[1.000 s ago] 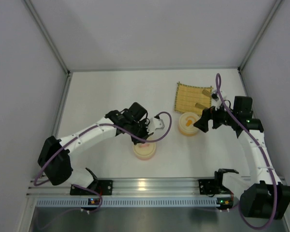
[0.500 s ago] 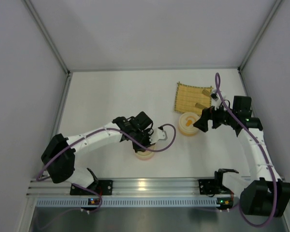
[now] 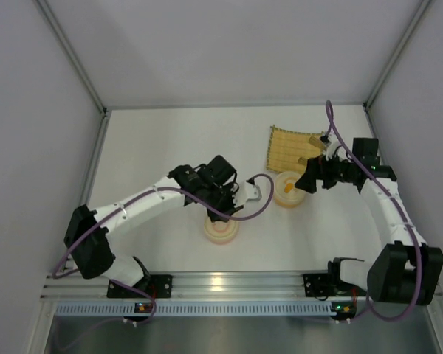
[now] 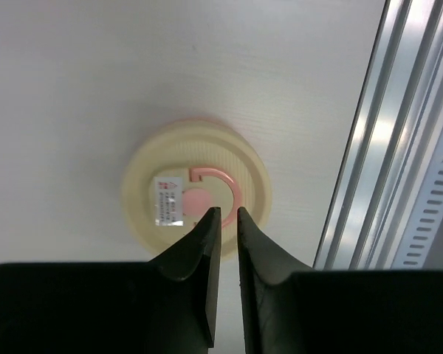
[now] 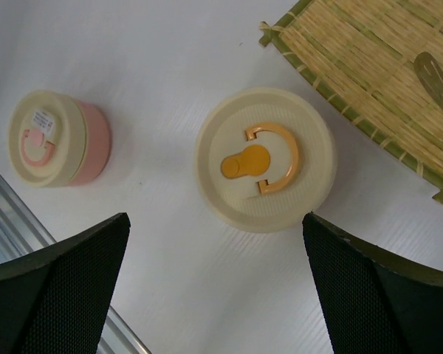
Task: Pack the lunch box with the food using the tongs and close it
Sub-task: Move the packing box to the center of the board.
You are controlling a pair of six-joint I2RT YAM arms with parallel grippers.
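Note:
Two round lunch boxes stand lidded on the table: a pink one and an orange-latched one. My left gripper hangs just above the pink box's cream lid, its jaws a narrow slit apart with nothing between them. My right gripper is wide open over the right edge of the orange box. The tongs lie on the bamboo mat, partly hidden by my right arm. No food shows.
The metal rail runs along the table's near edge, close to the pink box. White walls close in the table at the back and sides.
My left gripper dipped onto the pink box's lid, then lifted off and parted its jaws slightly. My right arm shifted a little toward the mat, still wide open.

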